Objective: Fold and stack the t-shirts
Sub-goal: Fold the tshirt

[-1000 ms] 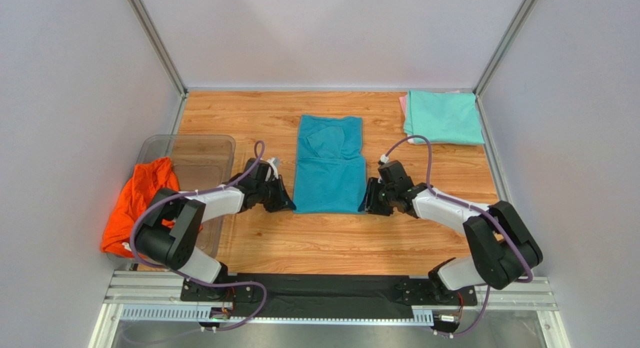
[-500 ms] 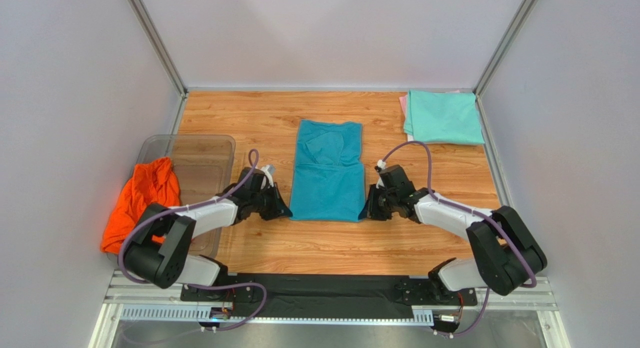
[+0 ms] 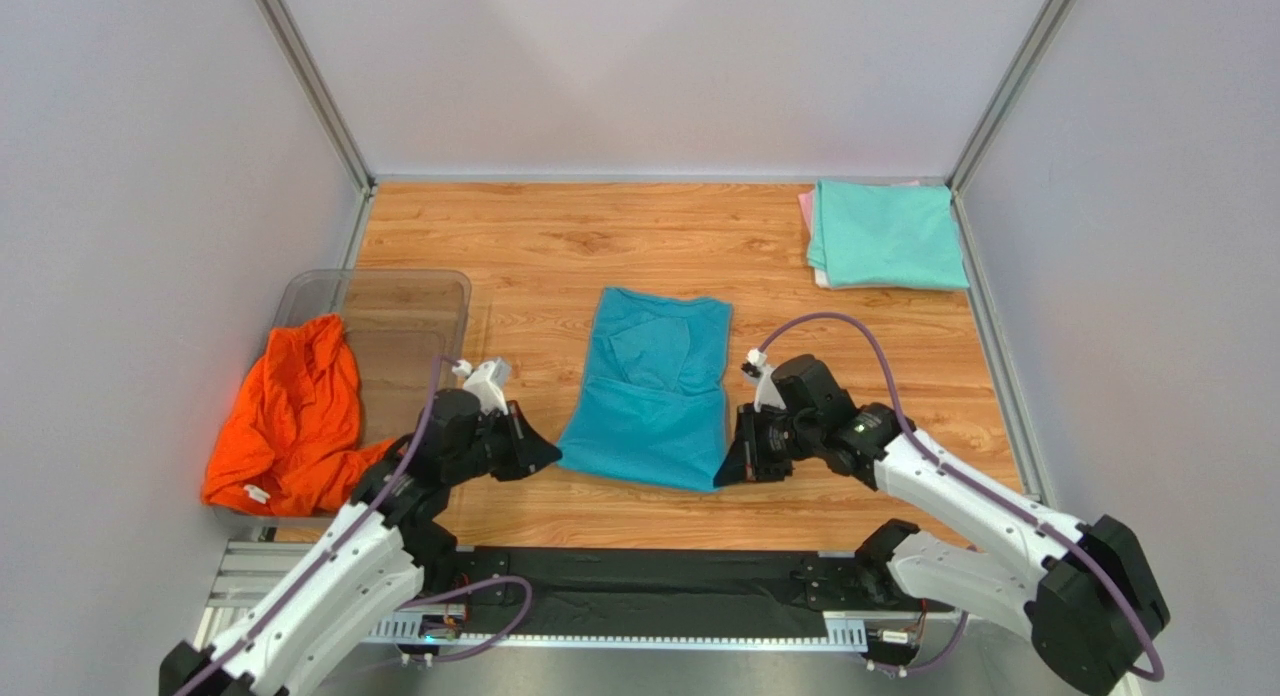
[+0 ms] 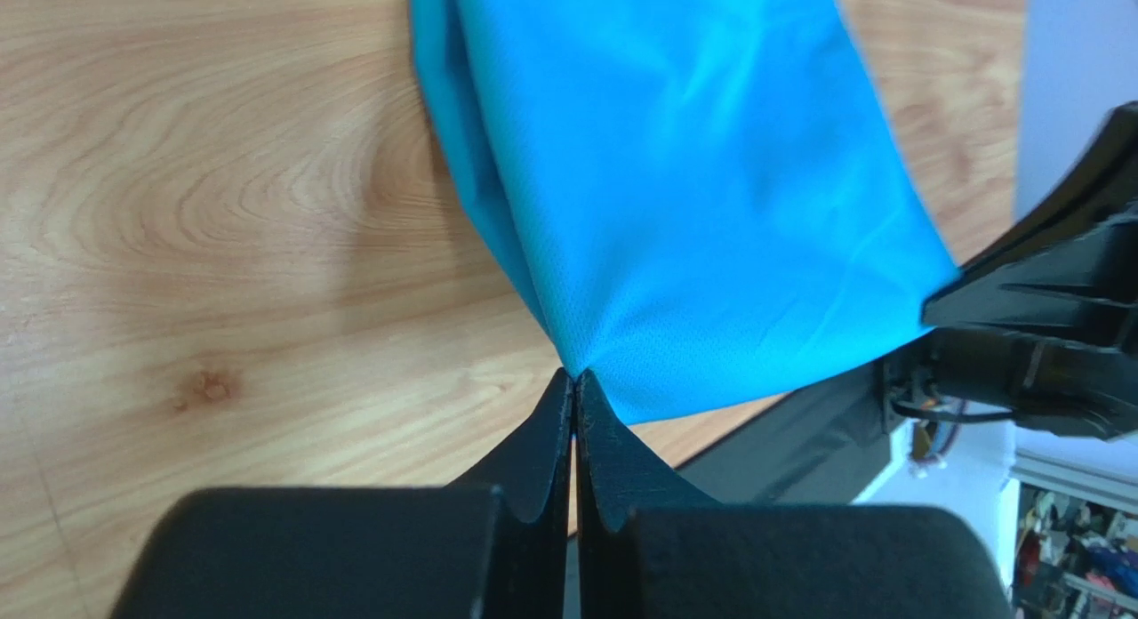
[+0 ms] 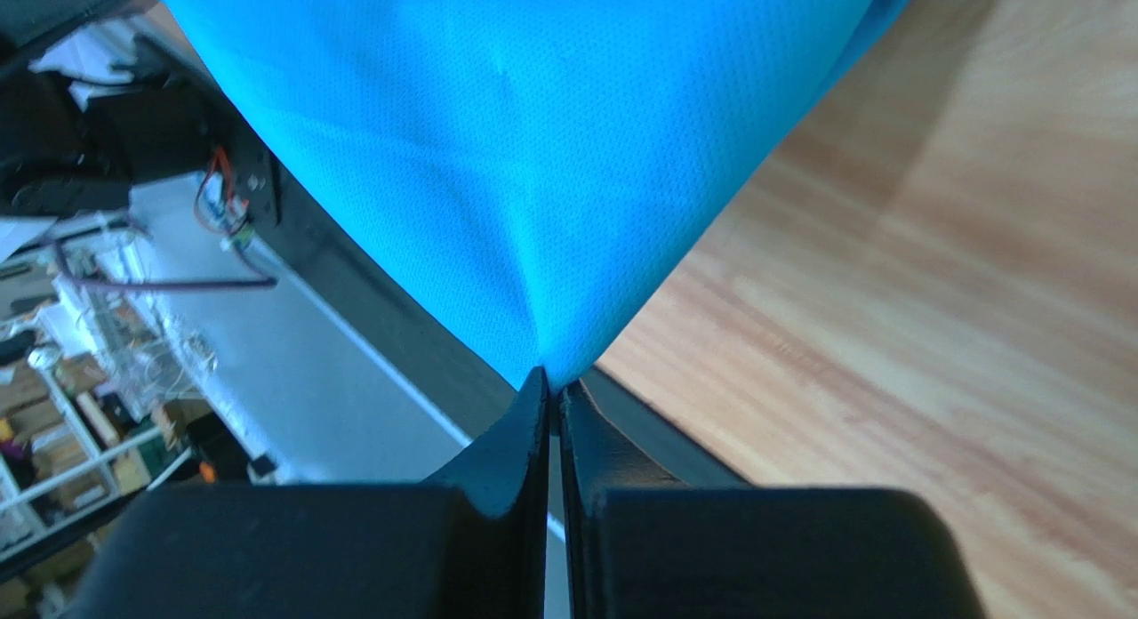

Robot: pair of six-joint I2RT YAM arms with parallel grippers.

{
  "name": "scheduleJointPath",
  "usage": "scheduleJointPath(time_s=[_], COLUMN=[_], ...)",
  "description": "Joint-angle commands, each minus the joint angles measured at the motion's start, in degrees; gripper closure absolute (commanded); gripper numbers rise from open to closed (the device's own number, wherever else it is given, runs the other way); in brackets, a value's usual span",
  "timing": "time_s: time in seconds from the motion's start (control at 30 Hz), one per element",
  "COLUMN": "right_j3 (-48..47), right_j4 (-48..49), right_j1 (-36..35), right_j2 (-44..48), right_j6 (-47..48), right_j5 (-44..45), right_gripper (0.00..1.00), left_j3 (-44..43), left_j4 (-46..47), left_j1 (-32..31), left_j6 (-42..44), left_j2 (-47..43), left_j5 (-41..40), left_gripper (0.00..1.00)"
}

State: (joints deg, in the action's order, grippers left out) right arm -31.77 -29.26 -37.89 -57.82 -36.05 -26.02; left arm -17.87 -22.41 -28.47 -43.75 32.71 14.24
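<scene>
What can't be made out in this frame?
The pink t-shirt: top view, almost wholly under the mint green t-shirt; fold unreadable.
The teal t-shirt: both wrist views, far part beyond the top edge.
The clear tub: top view, near end covered by the orange t-shirt and left arm.
Layers pinched by the left gripper and right gripper: hidden between shut fingers.
</scene>
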Motion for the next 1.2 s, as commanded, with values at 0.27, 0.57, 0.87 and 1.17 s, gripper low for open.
scheduleJointPath(time_s=[0.27, 0.57, 0.87, 1.17], right_j3=[-10.77, -13.05, -14.54, -16.22], right_j4=[-17.67, -17.94, -17.77, -17.77], right_j1=[-7.73, -7.81, -7.38, -2.55], right_j2=[7.29, 9.83, 8.52, 2.81], right_j6=[-3.94, -8.86, -7.37, -1.92], right_j5=[-12.47, -16.43, -13.53, -14.67], right_gripper=[1.0, 1.0, 1.0, 1.0], left_j3=[-11.56, -18.78, -21.59, -22.12], left_j4=[-17.13, -20.92, -18.2, -14.33], left_j1=[-0.1, -0.1, -0.1, -0.1], left_j6=[-3.19, -1.87, -0.64, -0.46], left_j2=[-14.86, -13.73, -9.43, -4.68], left_j5=[0.53, -0.79, -3.78, -6.15], left_gripper=[1.0, 1.0, 1.0, 1.0])
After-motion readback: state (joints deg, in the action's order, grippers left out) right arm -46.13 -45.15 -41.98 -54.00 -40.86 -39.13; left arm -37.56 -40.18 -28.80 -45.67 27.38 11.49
